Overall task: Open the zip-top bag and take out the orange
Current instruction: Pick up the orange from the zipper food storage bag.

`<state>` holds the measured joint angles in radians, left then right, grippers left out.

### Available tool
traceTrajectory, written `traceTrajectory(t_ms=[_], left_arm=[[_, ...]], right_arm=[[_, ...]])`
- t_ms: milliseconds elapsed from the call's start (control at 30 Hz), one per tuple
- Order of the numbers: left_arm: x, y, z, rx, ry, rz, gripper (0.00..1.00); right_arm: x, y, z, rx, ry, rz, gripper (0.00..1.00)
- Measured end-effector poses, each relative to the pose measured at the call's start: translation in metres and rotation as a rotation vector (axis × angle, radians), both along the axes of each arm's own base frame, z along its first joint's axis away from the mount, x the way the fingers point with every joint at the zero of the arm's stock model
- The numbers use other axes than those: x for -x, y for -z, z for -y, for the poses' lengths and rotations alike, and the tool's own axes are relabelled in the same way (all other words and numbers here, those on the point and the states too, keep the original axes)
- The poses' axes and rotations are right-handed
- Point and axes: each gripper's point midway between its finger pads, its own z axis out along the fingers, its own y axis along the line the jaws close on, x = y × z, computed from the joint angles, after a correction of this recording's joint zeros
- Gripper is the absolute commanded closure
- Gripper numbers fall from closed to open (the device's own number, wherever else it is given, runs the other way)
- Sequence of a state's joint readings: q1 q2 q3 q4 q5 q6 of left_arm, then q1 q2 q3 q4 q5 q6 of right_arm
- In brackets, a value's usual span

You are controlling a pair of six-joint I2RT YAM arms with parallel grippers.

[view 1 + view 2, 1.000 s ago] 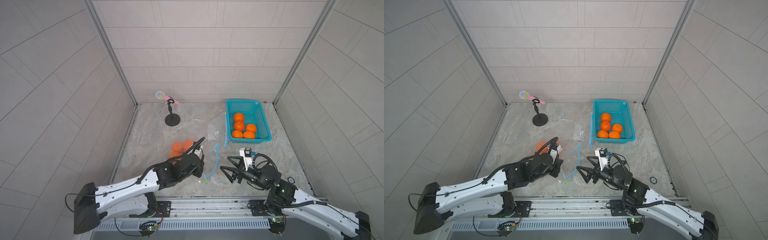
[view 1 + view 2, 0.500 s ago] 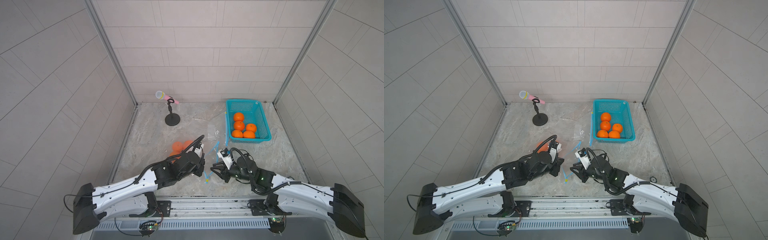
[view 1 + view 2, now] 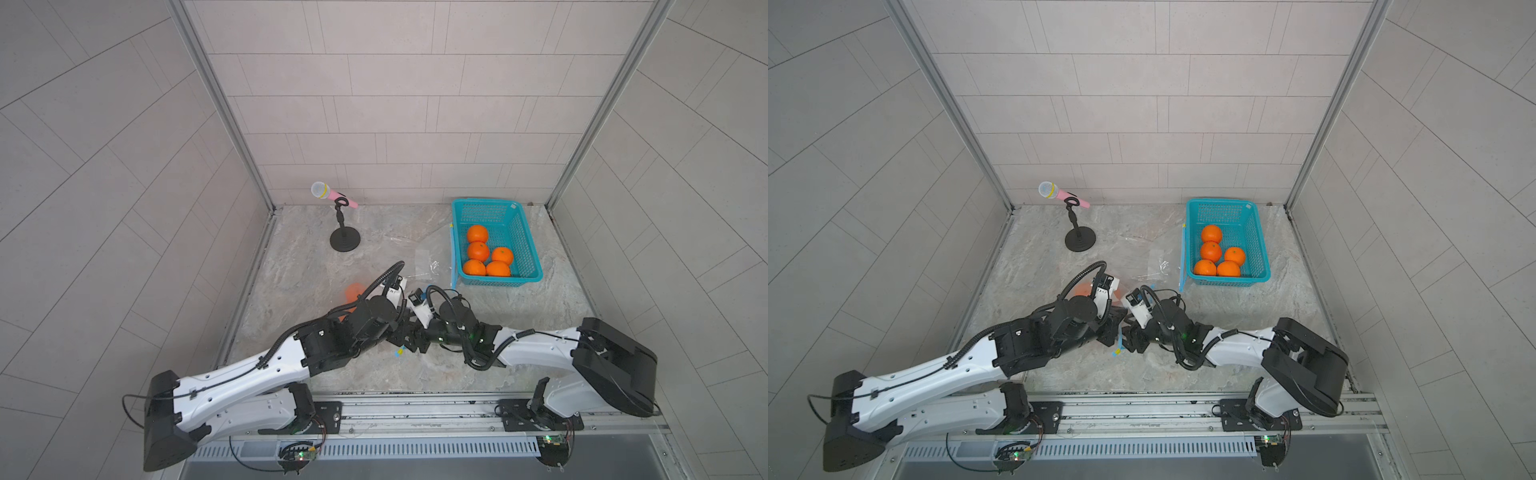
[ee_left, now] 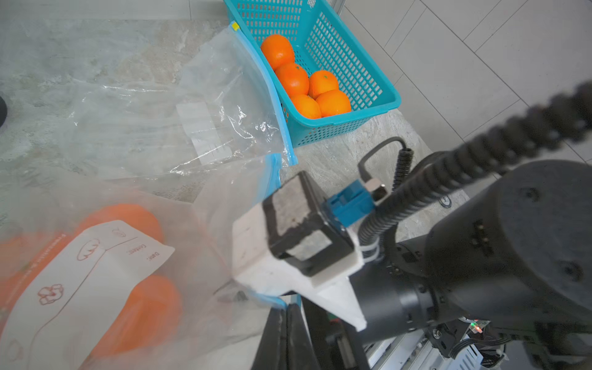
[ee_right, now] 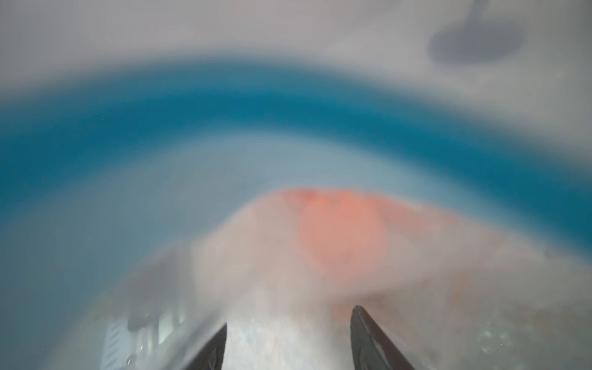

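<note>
A clear plastic zip-top bag (image 4: 205,230) with a white printed label is seen on the grey marbled surface (image 3: 299,266), near the front and left of centre. Round oranges (image 4: 128,221) are enclosed in it. One of them (image 3: 354,291) is glimpsed in both top views just beyond the left arm's wrist.

The left claw (image 4: 285,309) is pressed together, and the bag's blue zip strip (image 4: 275,299) is pinched at its tips. The oranges are thus placed ahead of this claw and to one side, inside the plastic and not between the fingers.

The right claw (image 5: 288,317) is brought up against the bag's mouth, tip to tip with the left claw (image 3: 1111,328), close to the yellow zip tab (image 3: 398,353). Its two black fingers are held apart. Its wrist view is heavily blurred: the blue strip is arched across it, and an orange patch is seen straight ahead, past the fingertips. Whether any plastic is caught between these fingers cannot be told.

A second, empty clear bag (image 3: 428,257) is spread flat beside a turquoise mesh basket (image 3: 528,245), in which five loose oranges (image 3: 484,253) are gathered. A pink toy microphone on a black stand (image 3: 334,195) is set at the back.
</note>
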<state>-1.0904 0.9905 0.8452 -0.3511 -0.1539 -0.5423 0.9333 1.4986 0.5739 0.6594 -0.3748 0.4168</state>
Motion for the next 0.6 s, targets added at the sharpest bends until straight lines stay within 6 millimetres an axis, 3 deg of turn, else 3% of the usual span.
traceTrajectory(t_ms=[67,167,233,367,400,467,533,567,600], left_arm=[[0.000,0.000,0.002,0.006,0.006,-0.004,1.00],[0.000,0.000,0.006,0.012,0.016,-0.004,0.65],[-0.001,0.000,0.006,0.018,0.009,-0.006,0.65],[-0.003,0.003,-0.013,0.021,-0.047,0.043,0.12],[-0.003,0.001,-0.023,0.023,-0.073,0.062,0.09],[-0.004,-0.009,-0.043,0.051,-0.129,0.107,0.09],[-0.006,-0.020,-0.064,0.080,-0.192,0.153,0.21],[-0.008,-0.024,-0.076,0.092,-0.232,0.174,0.36],[-0.011,-0.028,-0.087,0.103,-0.274,0.195,0.45]], right_arm=[[-0.008,0.002,-0.007,-0.009,0.006,0.010,0.29],[-0.013,0.014,-0.014,0.001,0.004,-0.001,0.24],[-0.013,0.024,-0.014,0.016,0.005,-0.021,0.18],[-0.018,0.027,-0.008,0.028,0.021,-0.024,0.18],[-0.020,0.028,-0.006,0.030,0.028,-0.027,0.18],[-0.022,0.030,0.002,0.033,0.040,-0.032,0.19],[-0.024,0.033,0.009,0.041,0.054,-0.037,0.20],[-0.025,0.035,0.011,0.045,0.061,-0.038,0.23],[-0.026,0.035,0.012,0.048,0.063,-0.037,0.27]])
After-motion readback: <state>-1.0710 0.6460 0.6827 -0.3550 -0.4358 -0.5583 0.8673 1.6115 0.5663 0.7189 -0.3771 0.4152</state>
